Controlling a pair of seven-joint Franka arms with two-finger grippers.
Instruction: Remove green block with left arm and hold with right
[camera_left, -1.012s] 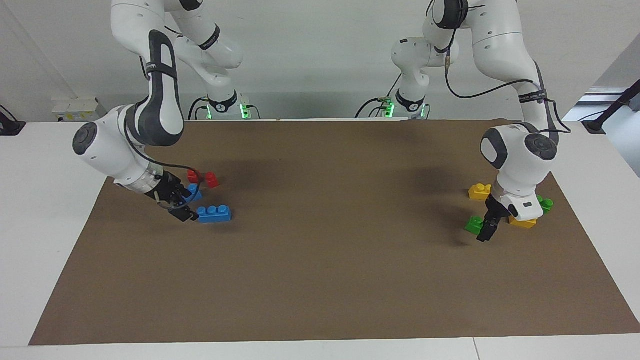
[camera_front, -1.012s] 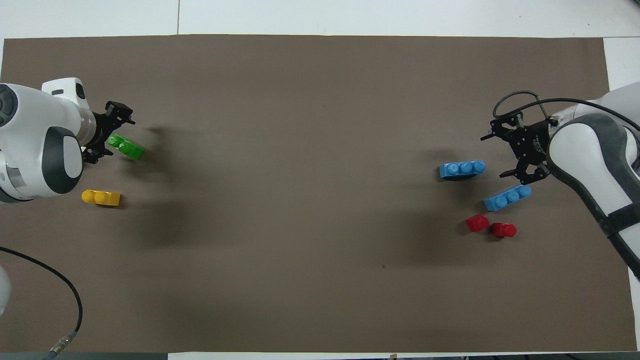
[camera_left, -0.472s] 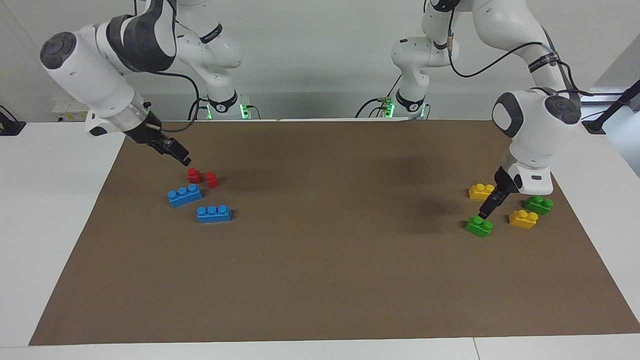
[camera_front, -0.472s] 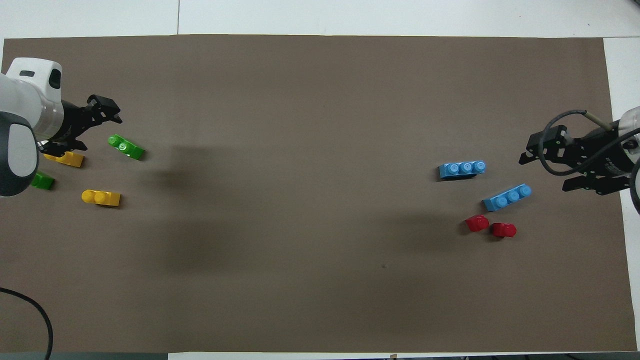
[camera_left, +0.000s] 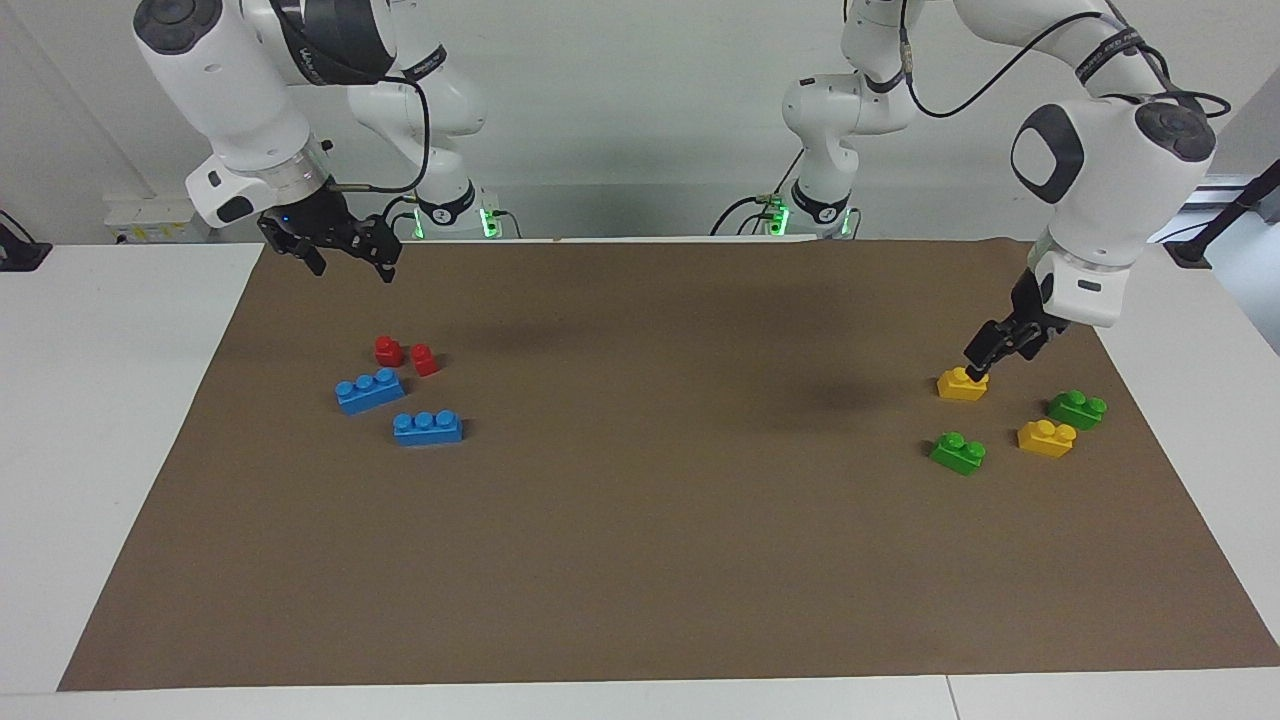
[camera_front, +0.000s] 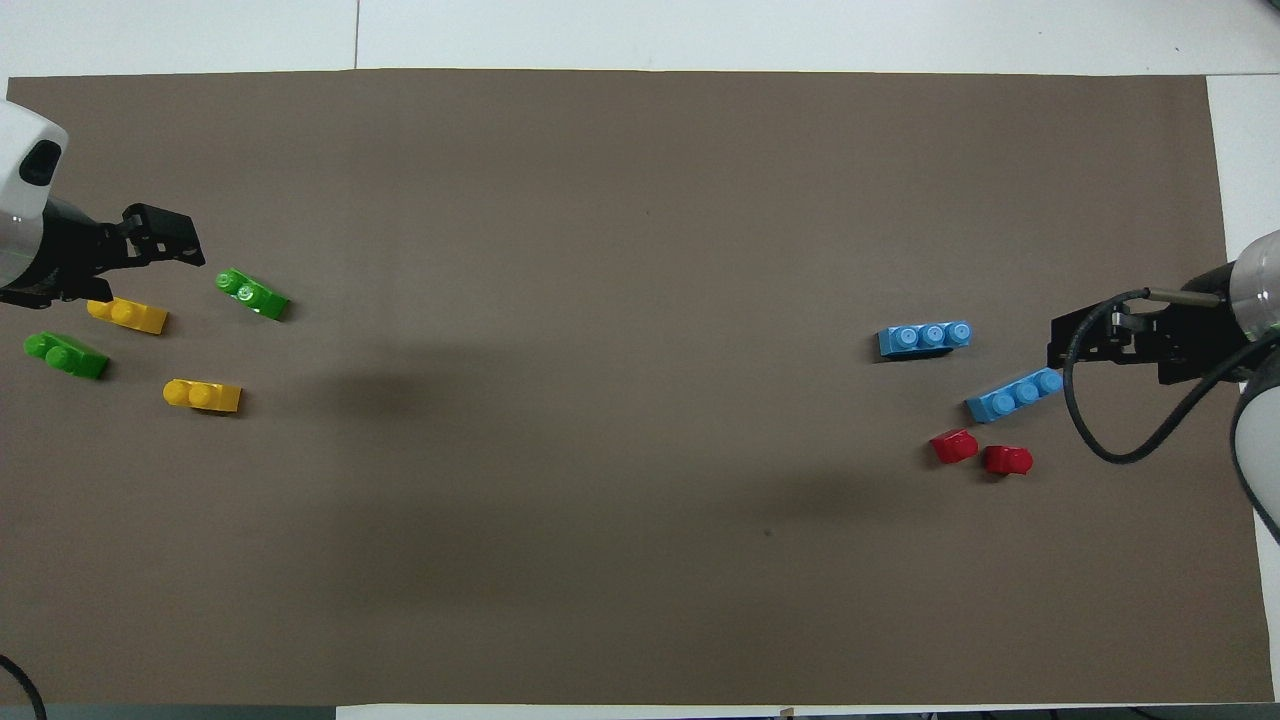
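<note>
Two green blocks lie on the brown mat at the left arm's end. One (camera_left: 958, 452) (camera_front: 252, 294) lies farther from the robots. The other (camera_left: 1077, 408) (camera_front: 65, 354) lies by the mat's end edge. My left gripper (camera_left: 988, 354) (camera_front: 140, 268) is open and empty. It hangs in the air over the bricks at this end, apart from both green blocks. My right gripper (camera_left: 347, 264) (camera_front: 1060, 345) is open and empty. It is raised over the mat's edge at the right arm's end.
Two yellow bricks (camera_left: 962, 384) (camera_left: 1046, 438) lie among the green blocks. At the right arm's end lie two blue three-stud bricks (camera_left: 370, 391) (camera_left: 428, 427) and two small red bricks (camera_left: 388, 350) (camera_left: 424, 359). The brown mat (camera_left: 640, 560) covers the table.
Both grippers rose from the mat and drew back toward their bases. The left gripper lifted away from the green block, which stays on the mat. The right gripper left the blue bricks.
</note>
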